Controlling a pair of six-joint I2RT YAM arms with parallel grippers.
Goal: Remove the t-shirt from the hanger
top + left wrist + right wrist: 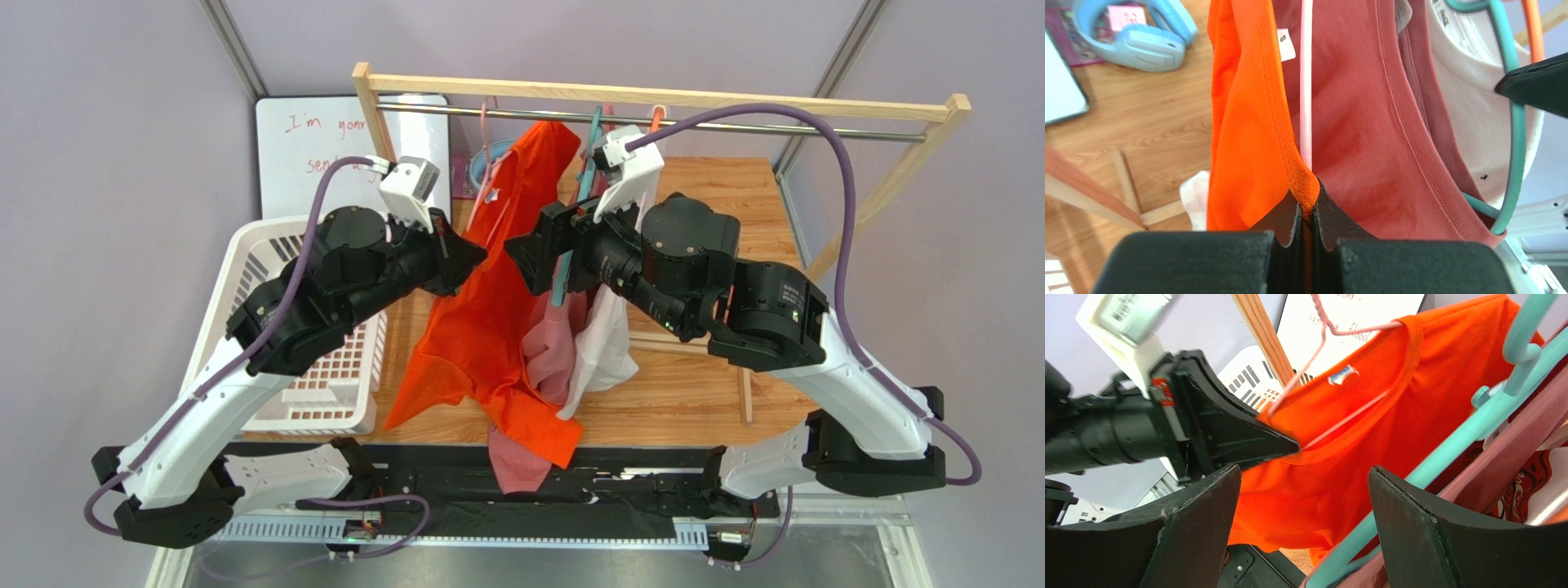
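A: What's the setting?

B: A wooden tabletop under a clothes rail. An orange t-shirt hangs on a pink hanger.

A: And the arms?

B: The left gripper pinches the collar (likely to peel it off). The right gripper hovers spread wide, probably to steady the hanger.

Red handwriting on the whiteboard is partly hidden behind the left arm, the hook of the pink hanger runs off the right wrist view's top edge, and the blue headphones are cropped at the left wrist view's top.
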